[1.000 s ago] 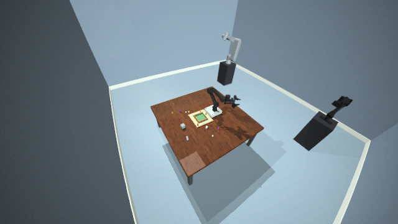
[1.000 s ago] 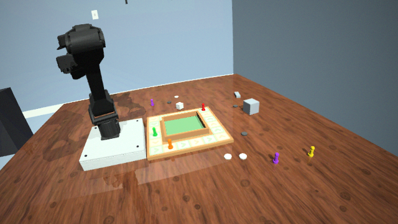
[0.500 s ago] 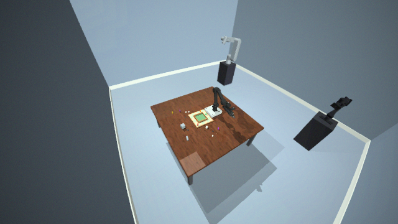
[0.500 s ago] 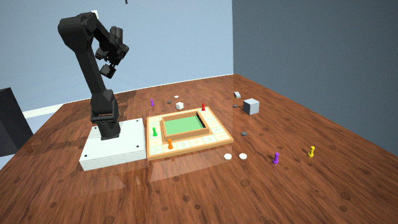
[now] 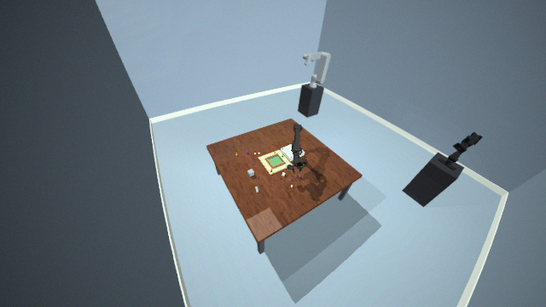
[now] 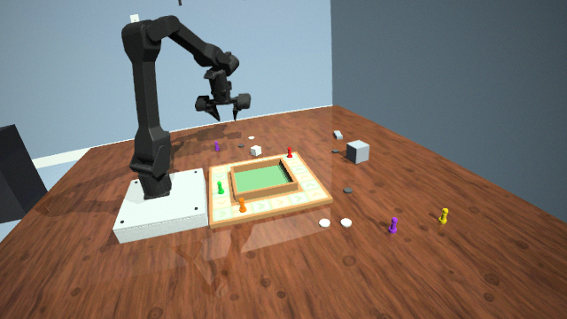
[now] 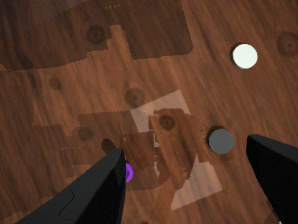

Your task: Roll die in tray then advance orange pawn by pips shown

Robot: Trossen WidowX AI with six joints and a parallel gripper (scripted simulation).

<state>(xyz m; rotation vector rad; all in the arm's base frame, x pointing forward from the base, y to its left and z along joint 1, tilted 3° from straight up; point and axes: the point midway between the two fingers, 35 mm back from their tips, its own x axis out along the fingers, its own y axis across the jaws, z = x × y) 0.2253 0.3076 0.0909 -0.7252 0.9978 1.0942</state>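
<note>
pincer [image 6: 225,116] agape, above table, die [image 6: 255,151] untouched

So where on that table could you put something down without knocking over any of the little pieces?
The wide near stretch of the table, in front of the white base plate and game board, looks bare. It is crowded behind the board, around the die, purple pawn and discs.

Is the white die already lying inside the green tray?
No. In the exterior view the white die rests on the table beyond the board, outside the green tray.
</note>
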